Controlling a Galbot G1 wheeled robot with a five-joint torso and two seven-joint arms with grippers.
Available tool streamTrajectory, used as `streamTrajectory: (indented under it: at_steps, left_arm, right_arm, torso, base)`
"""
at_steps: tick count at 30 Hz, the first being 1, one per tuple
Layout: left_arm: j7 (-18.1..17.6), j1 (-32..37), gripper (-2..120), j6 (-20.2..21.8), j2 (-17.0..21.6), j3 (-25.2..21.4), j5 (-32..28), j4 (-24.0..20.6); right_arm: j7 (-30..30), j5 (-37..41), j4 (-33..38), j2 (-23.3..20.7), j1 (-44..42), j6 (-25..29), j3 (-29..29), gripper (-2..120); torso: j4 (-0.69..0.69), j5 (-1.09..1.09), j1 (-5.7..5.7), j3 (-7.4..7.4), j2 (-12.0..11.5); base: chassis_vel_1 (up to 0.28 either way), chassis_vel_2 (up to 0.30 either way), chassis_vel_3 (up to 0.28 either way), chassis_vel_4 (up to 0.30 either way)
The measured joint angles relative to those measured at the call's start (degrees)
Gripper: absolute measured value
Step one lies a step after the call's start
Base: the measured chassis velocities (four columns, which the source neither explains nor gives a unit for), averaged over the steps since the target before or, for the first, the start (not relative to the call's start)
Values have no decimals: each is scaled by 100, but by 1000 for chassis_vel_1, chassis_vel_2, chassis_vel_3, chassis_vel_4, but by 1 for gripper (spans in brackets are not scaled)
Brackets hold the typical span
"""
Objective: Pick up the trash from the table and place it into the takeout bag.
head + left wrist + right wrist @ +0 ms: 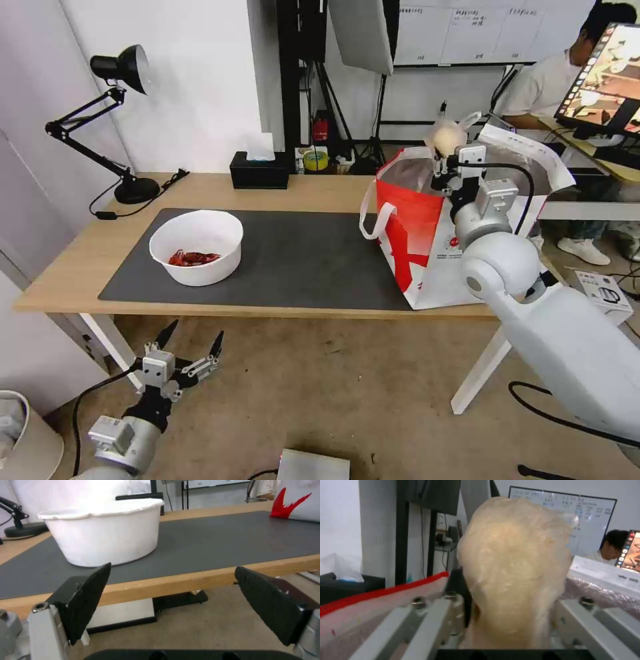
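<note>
On the dark mat (300,267) of the light-wood table (67,273) stands a white round bowl (197,247) (103,532) holding red scraps. The red-and-white takeout bag (413,227) (386,592) stands open at the table's right end. Just above its opening, my right gripper (443,160) (506,620) is opening around a knotted clear bag with a beige lump (445,137) (516,567), which sticks up from between the fingers. My left gripper (193,333) (172,567) hangs open and holds nothing, just short of the table's front edge, in front of the bowl.
A black desk lamp (120,120) stands at the table's back left, with a black tissue box (260,170) at the back middle. A white bin (20,433) sits on the floor at lower left. A second desk with a monitor (603,80) is behind the takeout bag.
</note>
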Motion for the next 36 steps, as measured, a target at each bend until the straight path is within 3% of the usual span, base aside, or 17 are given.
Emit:
streamTrajectory:
  at_steps: [15,17,26,30,36]
  left_arm:
    - [-2,1,100,5,18,2,-3,-21]
    - [-3,15,100,4,-12,1,3,-36]
    - [-3,77,100,5,-83,-45,48,-142]
    - [-3,111,100,4,-109,-87,52,-201]
    - [-4,133,100,4,-78,-292,-47,-321]
  right_arm:
    - [-12,2,85,-79,-3,-65,25,85]
    - [-28,7,106,-101,-15,-66,32,96]
    - [-367,174,307,-224,31,108,-43,100]
    - [-744,384,436,-260,92,307,-150,100]
    - [-1814,1195,1013,-513,-174,497,-386,100]
  torso:
    - [0,-1,0,0,0]
    - [0,-1,0,0,0]
    - [0,-1,0,0,0]
    - [1,-1,1,0,0]
    - [1,-1,0,0,0]
  base:
    - [0,0,0,0]
    - [0,0,0,0]
    - [0,0,0,0]
    - [0,0,0,0]
    - [0,0,0,0]
